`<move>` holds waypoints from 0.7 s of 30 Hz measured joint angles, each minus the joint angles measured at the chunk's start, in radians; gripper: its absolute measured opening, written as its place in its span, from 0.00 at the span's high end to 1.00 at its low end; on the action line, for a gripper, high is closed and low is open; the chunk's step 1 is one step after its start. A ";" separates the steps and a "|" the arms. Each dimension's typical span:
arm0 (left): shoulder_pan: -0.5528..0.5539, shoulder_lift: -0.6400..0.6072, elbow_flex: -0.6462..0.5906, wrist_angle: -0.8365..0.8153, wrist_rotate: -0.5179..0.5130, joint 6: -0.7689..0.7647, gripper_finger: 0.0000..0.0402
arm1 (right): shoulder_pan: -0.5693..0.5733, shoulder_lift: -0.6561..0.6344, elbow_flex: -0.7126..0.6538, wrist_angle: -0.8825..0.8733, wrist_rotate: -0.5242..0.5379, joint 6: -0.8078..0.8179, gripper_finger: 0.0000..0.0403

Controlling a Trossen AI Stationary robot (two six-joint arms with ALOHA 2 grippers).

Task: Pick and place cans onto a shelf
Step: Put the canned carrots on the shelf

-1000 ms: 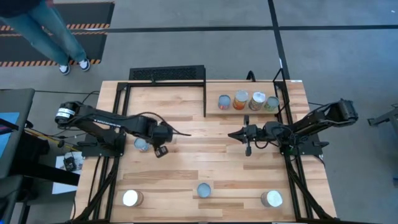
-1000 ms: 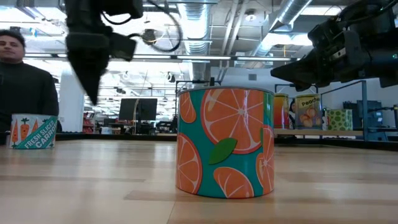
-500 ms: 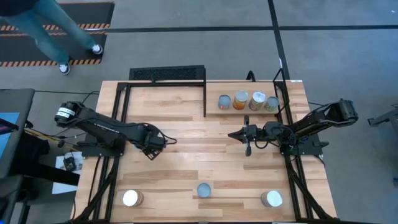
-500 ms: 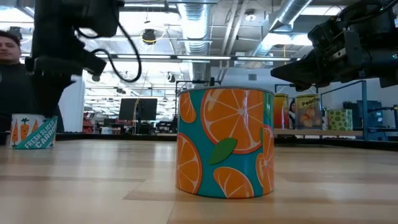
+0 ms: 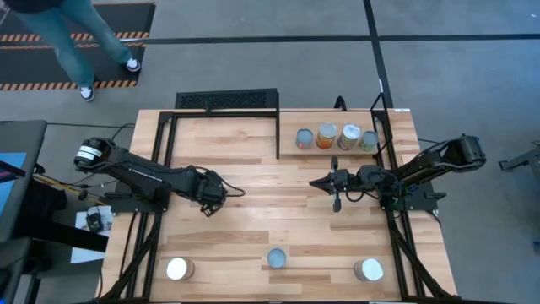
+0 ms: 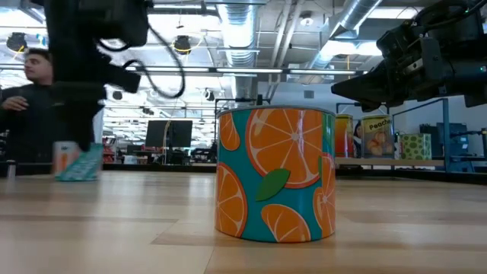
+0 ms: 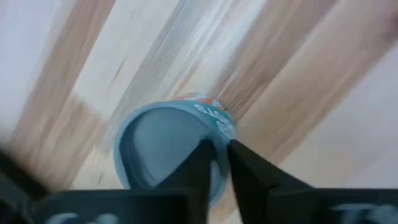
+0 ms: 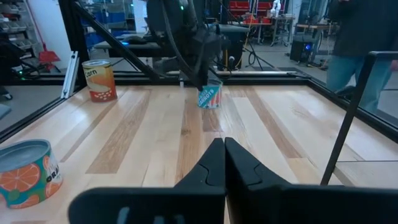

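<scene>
A small can with a pale-blue top and a carrot label (image 7: 161, 149) is at the table's left middle, under my left gripper (image 5: 205, 198), which points steeply down and is shut on it. It shows tilted in the low view (image 6: 76, 160) and the right wrist view (image 8: 209, 96). My right gripper (image 5: 315, 182) hangs shut and level over the table's right middle, holding nothing. Several cans (image 5: 336, 137) stand in a row on the shelf (image 5: 333, 153) at the far right. Three more cans stand along the near edge, the orange-patterned one (image 6: 275, 175) in the middle. My left gripper pinches the carrot can's rim (image 7: 224, 127) between its two fingers, one finger (image 7: 198, 165) over the pale-blue top and the other outside on the wall. The fingers come from above, pointing steeply down. The can is tilted; whether its bottom edge is off the table I cannot tell.
A corn can (image 8: 99, 79) and a silvery-topped can (image 5: 369, 270) stand at the near corners. Black frame posts (image 5: 278, 127) border the shelf and the table's far side. A person (image 5: 76, 34) walks on the floor beyond the far left corner.
My left gripper has come down and toward the table's left edge onto the carrot can, rolling a little. Its fingers closed a little further on the rim. The can, upright half a second ago, now tilts and has shifted slightly toward the table's right.
</scene>
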 joint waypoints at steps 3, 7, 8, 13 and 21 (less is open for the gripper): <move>0.027 0.001 0.028 0.111 -0.011 0.132 0.98 | 0.000 0.000 0.000 0.000 0.001 0.000 0.98; 0.084 0.001 0.042 0.364 0.015 0.376 0.98 | 0.000 0.000 0.000 0.001 0.001 0.002 0.97; 0.102 0.001 0.043 0.447 0.033 0.431 0.99 | 0.000 0.000 0.000 0.001 0.001 0.003 0.97; 0.183 0.001 0.044 0.729 0.097 0.598 0.99 | 0.000 0.000 0.000 0.006 0.001 0.010 0.97; 0.203 0.135 0.131 0.864 0.130 0.734 1.00 | 0.000 0.000 0.005 0.016 0.006 0.011 0.97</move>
